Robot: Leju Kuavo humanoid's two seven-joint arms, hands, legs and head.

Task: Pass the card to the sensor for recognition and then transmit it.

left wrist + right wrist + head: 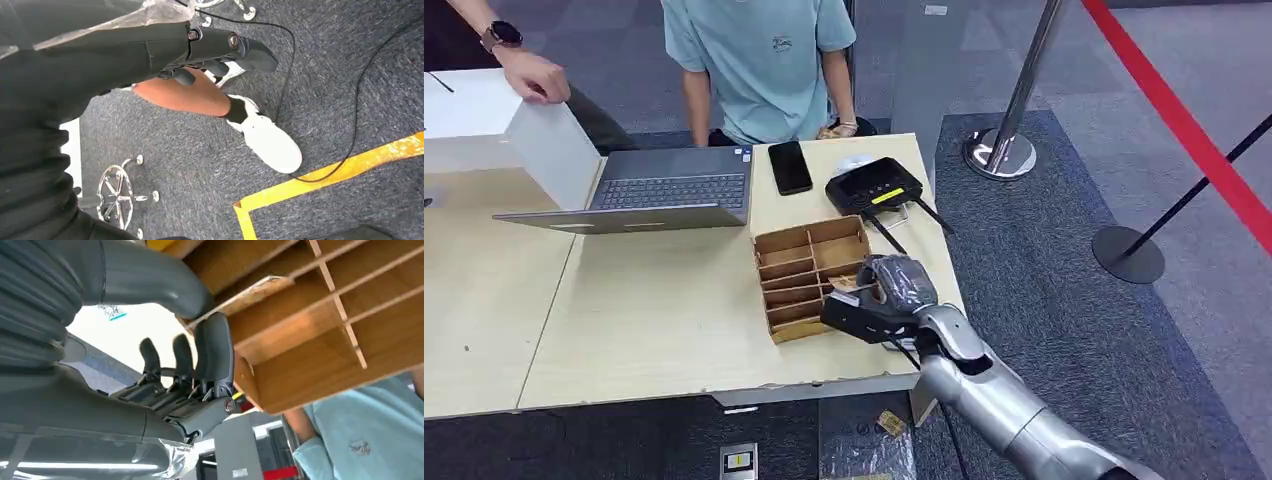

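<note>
Card (247, 292) pinched at the slot edge of the wooden organizer (812, 275), not yet lifted out.

My right hand (876, 295) sits at the near right side of the organizer, thumb and a finger (218, 347) closed on the card's edge, which lies against a divider. As I judge it, the grip is shallow: pulling at an angle could snag the card on the divider, drag the light organizer toward the table edge (824, 385), or let the card slip before it reaches the black sensor (874, 186) farther back. My left hand (220, 50) hangs by the floor, fingers open, holding nothing.
</note>
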